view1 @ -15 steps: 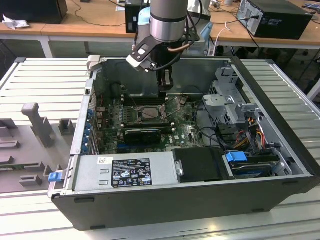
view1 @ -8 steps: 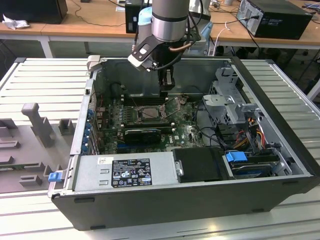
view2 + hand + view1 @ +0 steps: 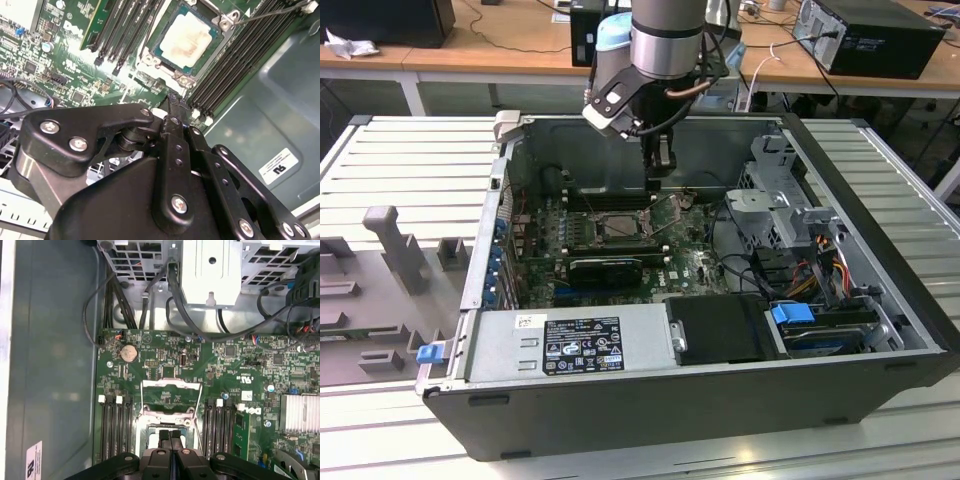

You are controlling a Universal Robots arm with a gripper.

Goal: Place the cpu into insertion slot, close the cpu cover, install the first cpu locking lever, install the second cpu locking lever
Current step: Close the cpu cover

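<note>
Jaws pressing together, gripping nothing, probably forming one narrow pusher | gripper (image 3: 658, 180) hovering at 1 o'clock of insertion slot (image 3: 592, 228), exterior view | cpu (image 3: 187, 39) lying seated | locking lever (image 3: 270, 13) standing unlatched

Count: one cpu (image 3: 187, 40), one insertion slot (image 3: 149, 59), one cpu cover (image 3: 172, 384), one gripper (image 3: 170, 432). Memory slots (image 3: 115, 425): two banks. One coin cell (image 3: 128, 353), one finned heatsink (image 3: 299, 412), one power supply (image 3: 570, 345), one computer case (image 3: 880, 180).
</note>
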